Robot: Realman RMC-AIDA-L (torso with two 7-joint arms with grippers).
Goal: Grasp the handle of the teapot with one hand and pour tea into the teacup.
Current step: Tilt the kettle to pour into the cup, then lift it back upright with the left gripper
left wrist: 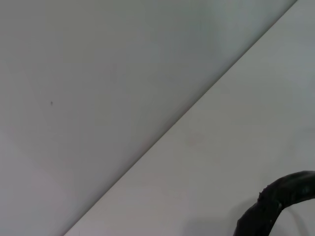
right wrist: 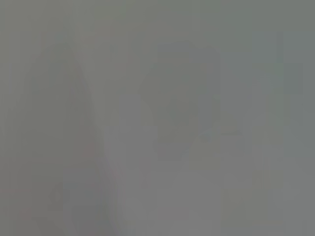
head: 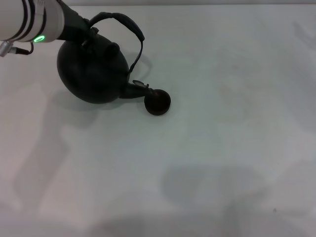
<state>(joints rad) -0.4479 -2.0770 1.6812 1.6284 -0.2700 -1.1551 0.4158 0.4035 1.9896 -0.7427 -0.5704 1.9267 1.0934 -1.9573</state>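
Note:
In the head view the round black teapot (head: 94, 74) is at the upper left, tipped toward its short spout (head: 134, 90). The spout's tip reaches the rim of the tiny black teacup (head: 157, 102), which stands on the white table just right of it. The arched handle (head: 123, 22) loops over the lid knob. My left gripper (head: 86, 30) comes in from the top left corner and is shut on the handle's left end, its fingers mostly hidden by the wrist. The left wrist view shows only a stretch of the dark handle (left wrist: 275, 206). My right gripper is out of view.
The white table (head: 207, 163) spreads out to the right of and in front of the teacup, with soft shadows on it. The left wrist view shows a straight diagonal table edge (left wrist: 187, 108). The right wrist view shows only featureless grey.

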